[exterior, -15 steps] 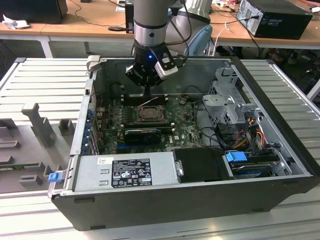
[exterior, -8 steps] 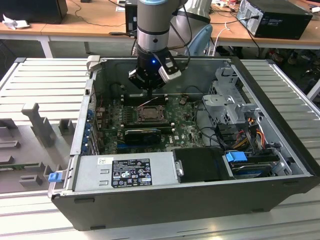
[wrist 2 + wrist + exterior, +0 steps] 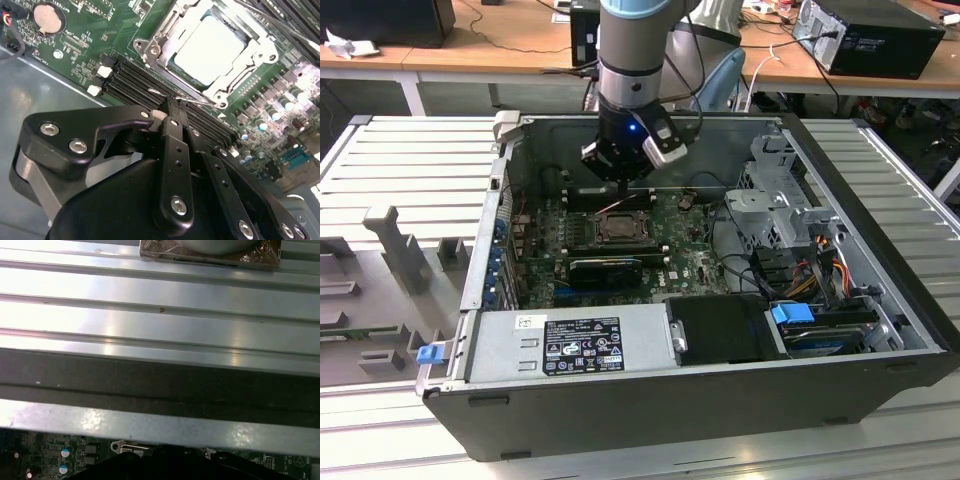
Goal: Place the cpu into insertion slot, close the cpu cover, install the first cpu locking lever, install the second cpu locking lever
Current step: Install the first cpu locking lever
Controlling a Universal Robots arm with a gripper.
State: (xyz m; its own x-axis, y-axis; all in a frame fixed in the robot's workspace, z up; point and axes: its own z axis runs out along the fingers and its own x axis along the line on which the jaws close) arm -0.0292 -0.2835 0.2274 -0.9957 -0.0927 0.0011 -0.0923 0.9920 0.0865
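- Black multi-link gripper on the grey-and-blue arm hangs inside the open dark-grey computer case, just above the green motherboard, beside the socket.
- Claw state: fingers look pinched together, tips meeting at a thin bright wire lever at the socket's near edge. Can't confirm it actually grips the wire; tips touch or sit right at it.
- The cpu, a flat square chip with a dull silvery-beige metal top, sits in the socket, level, inside the frame. Placement step looks done.
- The cpu cover, a thin metal frame plate with a large square opening, appears to lie down around the chip, top showing through the opening. Cover looks closed, judging by how flat it sits.
- Narrow pinch makes sense: the lever is a thin wire next to the black memory slots, no room for a wide jaw there.
- Likely on a locking-lever step; which of the two I can't tell.
- Exterior view: gripper directly behind the socket, wrist vertical, so the approach is straight down.
- First wrist view: ribbed silver metal table beyond the case wall.
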